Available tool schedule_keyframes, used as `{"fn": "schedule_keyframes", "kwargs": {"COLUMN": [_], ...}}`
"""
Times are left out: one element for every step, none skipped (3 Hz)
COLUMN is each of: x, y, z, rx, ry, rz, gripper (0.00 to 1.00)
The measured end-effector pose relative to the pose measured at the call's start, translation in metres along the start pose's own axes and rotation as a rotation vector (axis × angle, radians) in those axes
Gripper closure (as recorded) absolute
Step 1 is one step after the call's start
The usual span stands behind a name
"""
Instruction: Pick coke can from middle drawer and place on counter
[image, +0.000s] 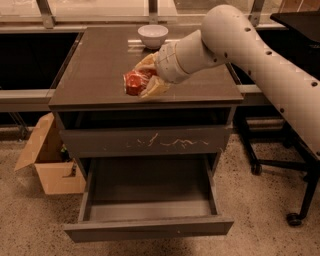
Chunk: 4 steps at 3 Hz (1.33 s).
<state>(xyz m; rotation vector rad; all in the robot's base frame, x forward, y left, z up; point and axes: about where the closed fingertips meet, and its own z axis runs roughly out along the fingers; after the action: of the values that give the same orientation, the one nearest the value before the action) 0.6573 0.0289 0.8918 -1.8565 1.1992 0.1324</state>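
A speckled floor carries a dark cabinet whose glossy counter (100, 75) fills the upper middle of the view. The gripper (142, 80) hangs over the counter's front part, reaching in from the right, its pale fingers (156, 88) closed around the coke can (132, 83). The can sticks out to the left of the fingers, and its long axis looks tipped toward lying rather than upright. The counter lies directly beneath it; whether can and counter touch cannot be told. As I judge it, setting down turns on that small drop and on righting the can.

Behind the gripper, near, stands a white bowl (153, 35), whose contents are hidden. Well below the gripper, the middle drawer (150, 227) is pulled out with nothing in it. A cardboard box (47, 160) sits low left.
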Motion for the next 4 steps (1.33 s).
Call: {"fn": "schedule_keyframes", "kwargs": {"x": [0.001,0.005,0.011,0.018], "y": [-0.009,-0.034,-0.059,-0.078], "z": [0.004,0.016,0.027,0.041], "rx": [0.021,0.062,0.096,0.117], "ry": [-0.001,-0.022,-0.036,-0.048], "rz": [-0.006,0.007,0.043,0.092], "gripper": [1.0,1.0,1.0,1.0]}}
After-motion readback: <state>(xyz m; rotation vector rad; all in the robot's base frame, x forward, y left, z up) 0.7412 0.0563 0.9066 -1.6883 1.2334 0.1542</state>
